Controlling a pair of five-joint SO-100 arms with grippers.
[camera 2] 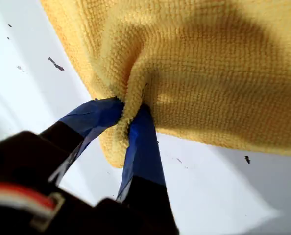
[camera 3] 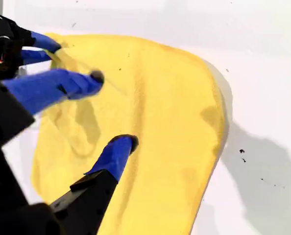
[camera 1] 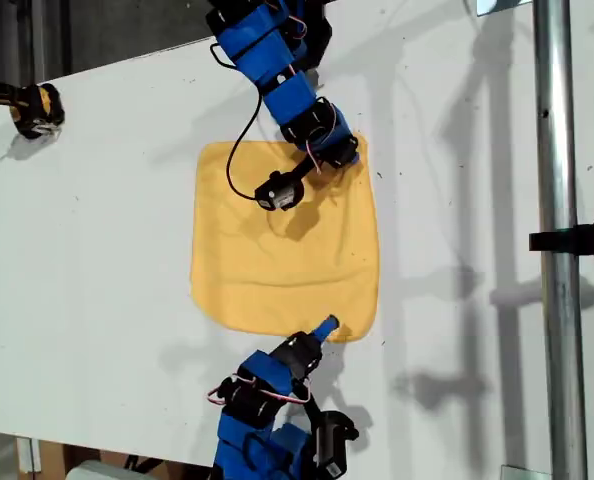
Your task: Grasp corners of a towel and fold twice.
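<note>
In the exterior view, the towel [camera 1: 277, 260] lies spread flat on the white tabletop [camera 1: 107, 250]. My first tool [camera 1: 325, 327] sits at the near hem, close to the corner [camera 1: 362, 325] on the exterior view's right. My second tool [camera 1: 332, 155] hangs over the far hem on the same side. If the two lifts are uneven, the risk is that the cloth skews and the fold comes out crooked.

In the first wrist view, my first tool [camera 2: 128, 110] is closed on the towel [camera 2: 209, 58], with a small bunch of hem squeezed between the blue jaws. The bite looks shallow and sits beside the corner rather than on it. A quick pull could let the cloth slip out. The loose tip might also flop and spoil the edge line against the tabletop [camera 2: 224, 196].

In the second wrist view, my second tool [camera 3: 111, 110] is spread open with nothing between its jaws. It appears to hover above the towel [camera 3: 170, 122] rather than touch it. The first tool [camera 3: 42, 46] shows across the cloth, clamped on its corner. The open jaws seem to stand close to the hem and not over the middle of the cloth. Closing there would probably pinch a ridge, or push a wrinkle along the tabletop [camera 3: 263, 73] without catching anything. Dragging while only one side is held could pull the whole towel askew.
</note>
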